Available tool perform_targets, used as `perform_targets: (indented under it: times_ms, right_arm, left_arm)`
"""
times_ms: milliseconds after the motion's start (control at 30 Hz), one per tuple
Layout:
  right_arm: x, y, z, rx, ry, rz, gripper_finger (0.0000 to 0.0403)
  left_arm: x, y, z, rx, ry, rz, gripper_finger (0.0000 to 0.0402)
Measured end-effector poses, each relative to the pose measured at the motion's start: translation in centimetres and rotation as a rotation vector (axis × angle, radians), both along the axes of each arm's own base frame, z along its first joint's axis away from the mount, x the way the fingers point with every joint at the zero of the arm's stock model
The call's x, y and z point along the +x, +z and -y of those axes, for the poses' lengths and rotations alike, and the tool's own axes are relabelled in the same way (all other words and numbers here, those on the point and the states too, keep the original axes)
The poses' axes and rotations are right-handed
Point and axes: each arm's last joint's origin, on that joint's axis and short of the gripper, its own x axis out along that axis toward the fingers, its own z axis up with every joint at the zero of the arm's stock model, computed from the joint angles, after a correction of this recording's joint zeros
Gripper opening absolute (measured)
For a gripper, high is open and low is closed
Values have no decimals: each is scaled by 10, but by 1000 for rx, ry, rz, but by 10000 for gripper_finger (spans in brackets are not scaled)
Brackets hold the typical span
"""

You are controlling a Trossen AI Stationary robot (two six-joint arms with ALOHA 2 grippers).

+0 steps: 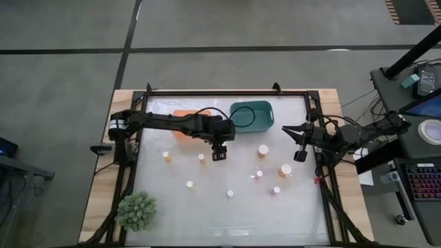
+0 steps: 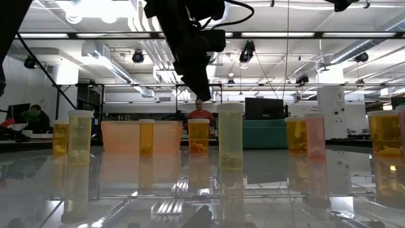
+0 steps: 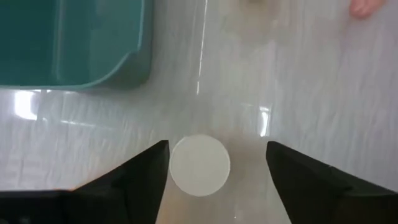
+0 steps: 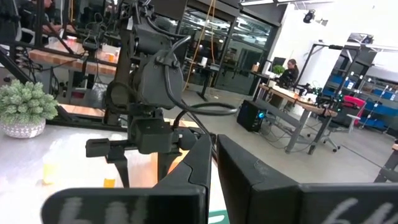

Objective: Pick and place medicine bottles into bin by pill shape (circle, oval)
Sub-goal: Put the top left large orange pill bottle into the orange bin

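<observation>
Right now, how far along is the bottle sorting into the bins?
Barely started. About nine medicine bottles stand on the table, and no bottle shows in the teal bin. The left gripper hangs open above one white bottle cap; the right gripper waits shut at the table's right edge. Nearly all bottles remain.

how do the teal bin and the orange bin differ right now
The teal bin is in plain sight from above with only a loop of the left arm's cable across it, while the orange bin is mostly hidden under the left arm. The teal bin sits nearer the right arm's side; the orange bin sits nearer the left arm's base. They differ in colour, teal against pale orange. Both stand at the far edge of the table, side by side.
</observation>
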Motion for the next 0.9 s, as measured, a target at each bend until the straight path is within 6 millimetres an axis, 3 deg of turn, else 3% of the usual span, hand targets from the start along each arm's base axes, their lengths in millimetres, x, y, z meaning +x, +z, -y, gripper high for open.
perform_targets:
  times_ms: [333, 900]
  right_arm:
    - [0, 0, 0, -4, 0, -2, 18]
    - [0, -2, 0, -19, 0, -26, 18]
  left_arm:
    - [1, 0, -2, 7, 4, 8, 258]
    - [-3, -26, -10, 36, 21, -15, 258]
